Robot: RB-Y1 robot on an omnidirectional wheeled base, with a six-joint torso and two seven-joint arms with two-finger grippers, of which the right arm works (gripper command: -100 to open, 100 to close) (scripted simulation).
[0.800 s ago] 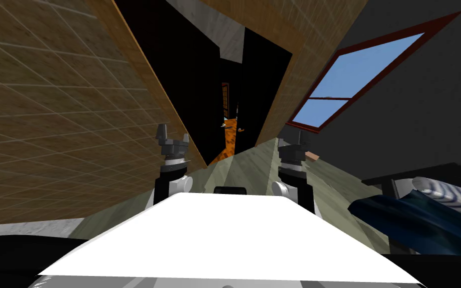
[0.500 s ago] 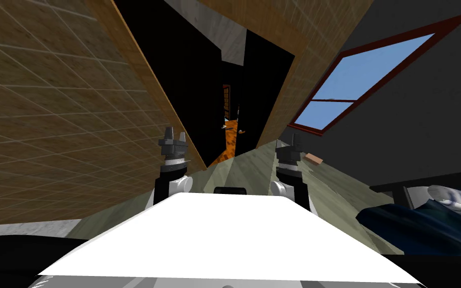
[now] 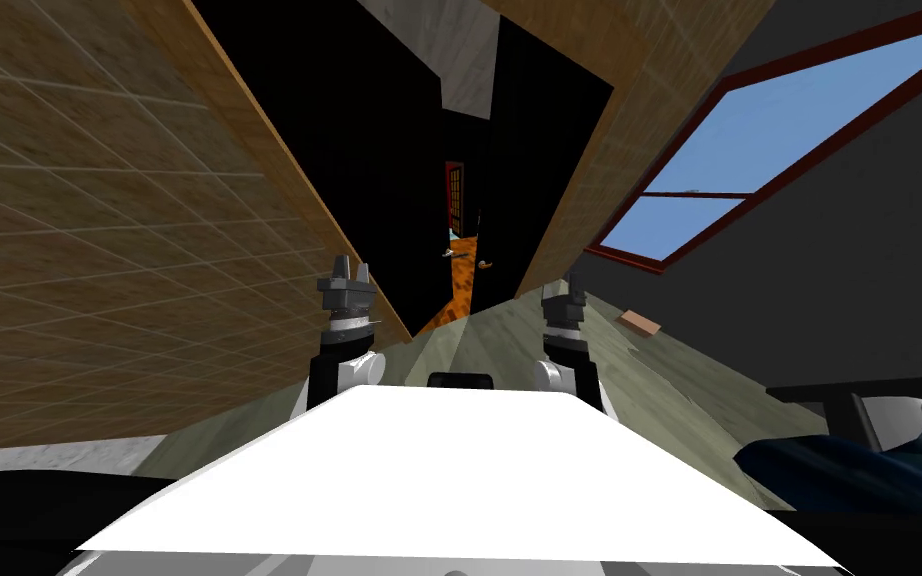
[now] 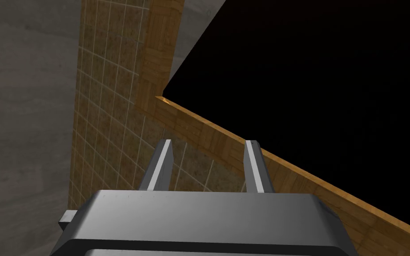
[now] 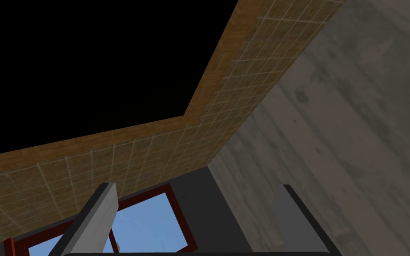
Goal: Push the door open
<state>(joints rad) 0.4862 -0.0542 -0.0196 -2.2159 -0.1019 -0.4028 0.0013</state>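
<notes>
Left tool [image 3: 349, 264] and right tool [image 3: 561, 288] released, empty. Door [image 3: 473, 250] well ahead between them: likely rigid, hinged; push flat beside handle [image 3: 486, 264].

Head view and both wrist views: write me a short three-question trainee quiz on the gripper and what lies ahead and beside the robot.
1. True or false: the left gripper, two thin light grey fingers on a dark box, is shut on a door handle.
2. What shows through the brown wood-trimmed doorway just ahead? A) a pure black area B) a kitchen counter C) a staircase
3. Fill in: the window with the dark red frame and blue panes is on the robot's ___ side.

Key: 1 false, its fingers stand apart with nothing between them; 2 A; 3 right.
</notes>
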